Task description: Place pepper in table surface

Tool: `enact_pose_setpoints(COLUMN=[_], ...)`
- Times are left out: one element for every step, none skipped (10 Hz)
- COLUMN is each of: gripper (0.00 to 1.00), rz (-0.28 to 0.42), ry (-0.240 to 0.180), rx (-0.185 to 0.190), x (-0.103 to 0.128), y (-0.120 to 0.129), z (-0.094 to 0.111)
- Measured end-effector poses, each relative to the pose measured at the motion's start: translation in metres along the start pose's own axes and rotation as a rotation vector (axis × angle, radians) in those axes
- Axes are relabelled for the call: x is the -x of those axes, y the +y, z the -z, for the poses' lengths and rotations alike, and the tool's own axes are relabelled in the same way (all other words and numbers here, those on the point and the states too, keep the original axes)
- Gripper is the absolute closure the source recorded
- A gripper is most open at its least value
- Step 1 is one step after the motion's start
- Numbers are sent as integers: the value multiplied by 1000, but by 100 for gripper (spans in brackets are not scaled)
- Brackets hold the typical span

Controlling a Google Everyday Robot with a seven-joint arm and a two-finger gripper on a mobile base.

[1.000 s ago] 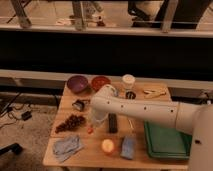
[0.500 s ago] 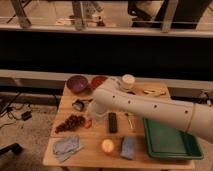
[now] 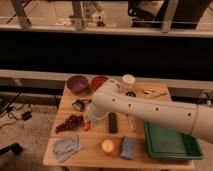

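The pepper (image 3: 87,127) shows as a small red-orange piece held in the gripper above the light wooden table surface (image 3: 92,155), between the dark grapes (image 3: 70,122) and the black remote (image 3: 113,122). My white arm reaches in from the right and bends near the table's middle. The gripper (image 3: 93,114) hangs at its end, pointing down, closed on the pepper. The arm covers much of the gripper, but most of the pepper is in plain view.
A purple bowl (image 3: 77,83), a red bowl (image 3: 98,81) and a white cup (image 3: 128,81) stand at the back. An apple (image 3: 107,146), a blue sponge (image 3: 127,147) and a grey cloth (image 3: 66,146) lie in front. A green tray (image 3: 170,142) sits at the right.
The arm has risen over the table's middle. The gripper is now higher over the spot by the grapes and the remote.
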Motion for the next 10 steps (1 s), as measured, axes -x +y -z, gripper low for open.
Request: enact_pose_setpoints(gripper=[97, 97, 97, 97, 97, 97, 97, 97, 97, 97], rz=[7, 13, 19, 19, 18, 14, 10, 7, 8, 8], ry=[1, 3, 5, 7, 11, 16, 22, 28, 34, 42], rx=[5, 12, 22, 29, 35, 41, 44, 48, 53, 61], x=[2, 3, 4, 3, 1, -2, -5, -7, -10, -13], y=[2, 3, 4, 6, 7, 9, 11, 13, 14, 16], z=[-4, -8, -15, -20, -27, -34, -39, -44, -51, -60])
